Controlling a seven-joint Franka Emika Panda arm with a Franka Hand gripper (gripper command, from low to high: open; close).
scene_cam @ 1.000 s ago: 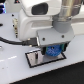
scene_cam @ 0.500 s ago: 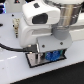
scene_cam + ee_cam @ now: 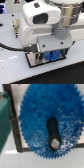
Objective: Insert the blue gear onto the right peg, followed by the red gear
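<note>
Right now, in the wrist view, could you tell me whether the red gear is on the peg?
No, only the blue gear sits around the dark peg there, and no red gear shows.

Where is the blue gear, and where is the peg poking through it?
blue gear [image 3: 35,111]: wrist view, on its flat toothed face.
right peg [image 3: 53,131]: wrist view, on the dark post's side.
blue gear [image 3: 51,54]: exterior view, on its visible edge.

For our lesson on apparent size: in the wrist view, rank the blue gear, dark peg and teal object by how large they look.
Largest first: blue gear, teal object (cropped, so unsure), dark peg.
</note>
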